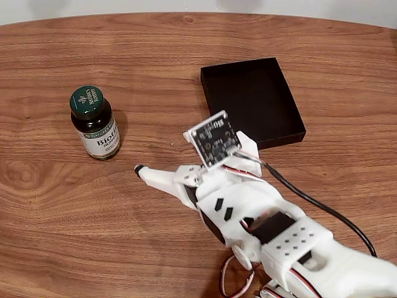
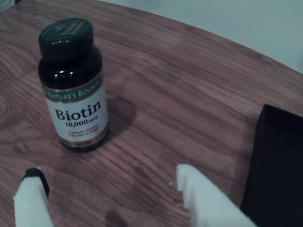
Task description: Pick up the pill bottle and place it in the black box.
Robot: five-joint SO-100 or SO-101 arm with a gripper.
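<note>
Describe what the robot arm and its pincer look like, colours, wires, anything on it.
The arm is white 3D-printed plastic with black servo blocks set into it. A small bare circuit-board camera sits on the wrist, and a black cable trails back from it. Red and white wires loop near the lower joint. The pincer has white fingers; one tip carries a black pad.

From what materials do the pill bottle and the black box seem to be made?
The pill bottle: probably dark amber plastic or glass, glossy, since light spots glint on its shoulder; paper-like white label. The black box: matte, no reflections; perhaps cardboard or plastic, I cannot tell which.
</note>
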